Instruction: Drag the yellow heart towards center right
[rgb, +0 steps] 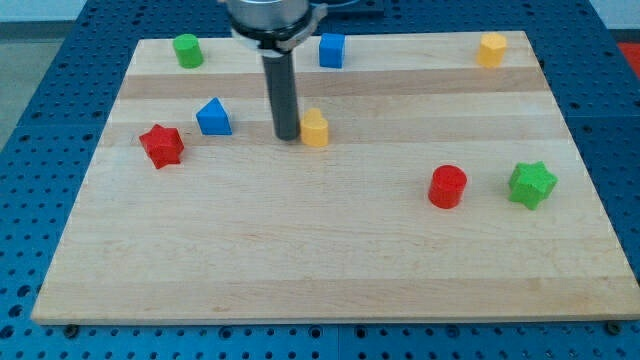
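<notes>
The yellow heart (316, 129) lies on the wooden board (300, 240) a little left of centre, in the upper half. My tip (287, 136) stands right against the heart's left side, touching or nearly touching it. The dark rod rises from there to the view's top.
A blue triangular block (213, 118) and a red star (161, 146) lie left of my tip. A green cylinder (187, 50), a blue cube (332, 50) and a yellow hexagon (491, 49) sit along the top edge. A red cylinder (447, 187) and a green star (531, 184) lie at centre right.
</notes>
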